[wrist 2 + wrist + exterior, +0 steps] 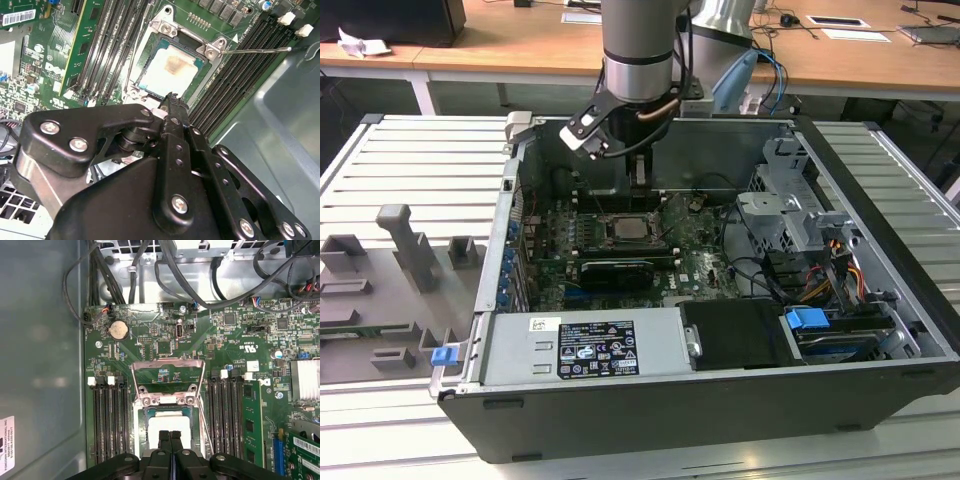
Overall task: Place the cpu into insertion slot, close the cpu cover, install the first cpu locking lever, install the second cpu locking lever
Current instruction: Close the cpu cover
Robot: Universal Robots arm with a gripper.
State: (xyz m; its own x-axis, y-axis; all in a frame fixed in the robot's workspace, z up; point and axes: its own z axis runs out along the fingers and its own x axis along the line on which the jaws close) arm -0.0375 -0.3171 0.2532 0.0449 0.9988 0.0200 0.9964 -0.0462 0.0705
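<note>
The cpu [169, 421] lies flat in the insertion slot [139, 426], its pale metal top [172, 67] marked by a brownish smear. The cpu cover [167, 364] stands swung open, away from the slot, and green board shows through its window. One thin locking lever [255, 50] sticks out sideways, unlatched; another wire lever [204, 425] runs beside the slot. My gripper [170, 435] hovers just above the cpu's edge with its black fingers [172, 102] shut together on nothing. In the exterior view the gripper [640, 172] hangs inside the case behind the cpu [625, 228].
Black memory slots [107, 420] flank the slot on both sides. The case wall [40, 365] stands close by, and cables [200, 295] run across the board's far end. A drive cage [790, 215] and power supply [585, 345] fill the case. Grey fixtures [410, 250] stand on the table.
</note>
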